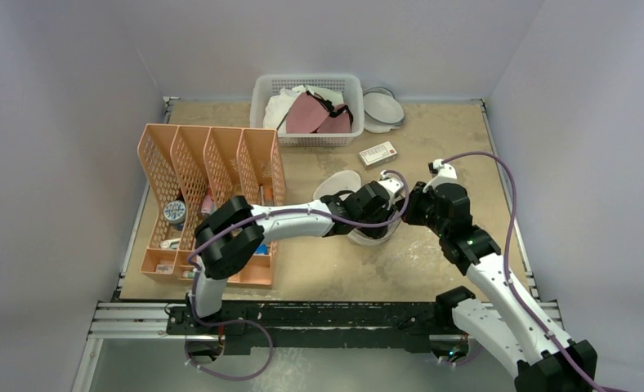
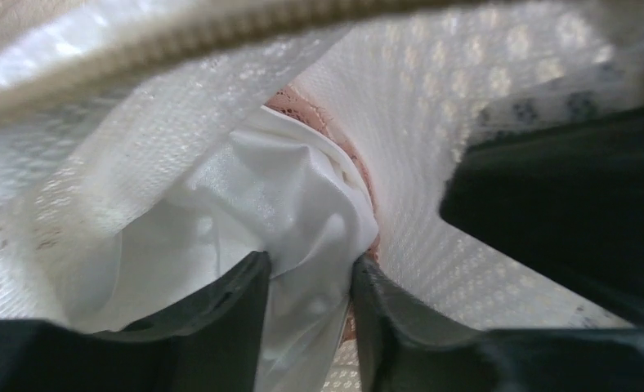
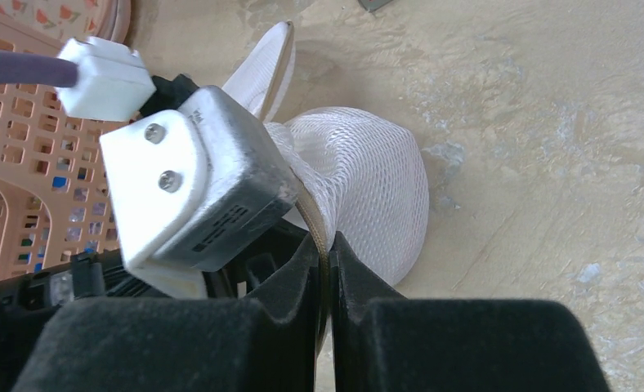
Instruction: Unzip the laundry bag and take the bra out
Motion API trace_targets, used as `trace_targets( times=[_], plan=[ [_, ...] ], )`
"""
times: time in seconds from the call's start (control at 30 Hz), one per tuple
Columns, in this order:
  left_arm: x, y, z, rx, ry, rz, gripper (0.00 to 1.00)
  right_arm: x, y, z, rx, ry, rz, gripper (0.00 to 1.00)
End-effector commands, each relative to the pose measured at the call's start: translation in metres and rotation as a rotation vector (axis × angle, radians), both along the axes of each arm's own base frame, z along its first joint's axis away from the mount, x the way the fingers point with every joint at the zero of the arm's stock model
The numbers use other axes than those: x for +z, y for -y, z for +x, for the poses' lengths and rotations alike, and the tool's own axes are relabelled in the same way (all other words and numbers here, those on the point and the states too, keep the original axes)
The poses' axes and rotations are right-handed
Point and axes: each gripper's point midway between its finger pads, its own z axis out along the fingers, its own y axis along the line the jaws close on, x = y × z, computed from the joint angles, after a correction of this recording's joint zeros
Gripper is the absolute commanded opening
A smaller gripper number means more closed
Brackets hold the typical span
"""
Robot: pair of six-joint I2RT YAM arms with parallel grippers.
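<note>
The left arm's fingers (image 2: 247, 292) are closing on a fold of smooth white cloth deep inside the laundry bag (image 2: 474, 106). Pale pink lace (image 2: 312, 114) shows just behind that fold, so I judge the cloth to be the lining of the bra (image 2: 302, 196), which lies wholly inside the case. The grip sits low in the opening, probably so that the garment can be drawn out through the gap under the zip (image 2: 221, 31).

The right arm's fingers (image 3: 312, 260) are pinched shut on the bag's zipped rim. From the right wrist, the mesh dome (image 3: 380, 192) bulges beyond them. That hold looks meant to pin the light case to the counter (image 3: 539, 122) and keep its mouth spread while the other arm pulls. The flat face (image 3: 266, 61) stands tipped up and open behind.

Counted from above:
- two arms meeting at one bag (image 1: 379, 236)
- one bra, seen only in part
- one white basket (image 1: 263, 110) at the far edge, holding two rose-mauve cups (image 1: 306, 113) and some white cloth
- a stack of blue-rimmed dishes (image 1: 382, 107) beside the basket, their number unclear
- one small box (image 1: 378, 153)
- one orange organiser (image 1: 190, 167) with four slots
</note>
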Motion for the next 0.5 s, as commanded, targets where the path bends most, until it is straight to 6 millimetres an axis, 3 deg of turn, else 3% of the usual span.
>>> trace_targets(
  times=[0.0, 0.07, 0.2, 0.47],
  plan=[
    [0.022, 0.009, 0.017, 0.051, 0.074, -0.037, 0.32, 0.013, -0.005, 0.005, 0.027, 0.058, 0.014, 0.08],
    [0.033, 0.007, 0.018, 0.059, 0.086, -0.048, 0.22, 0.012, -0.005, 0.005, 0.029, 0.057, 0.015, 0.08],
    [0.073, 0.0, 0.015, 0.074, 0.119, -0.121, 0.0, 0.011, -0.006, 0.006, 0.031, 0.05, 0.012, 0.08],
    [0.134, -0.009, 0.001, 0.051, 0.144, -0.262, 0.0, 0.007, -0.006, 0.007, 0.032, 0.037, 0.003, 0.06]
  ],
)
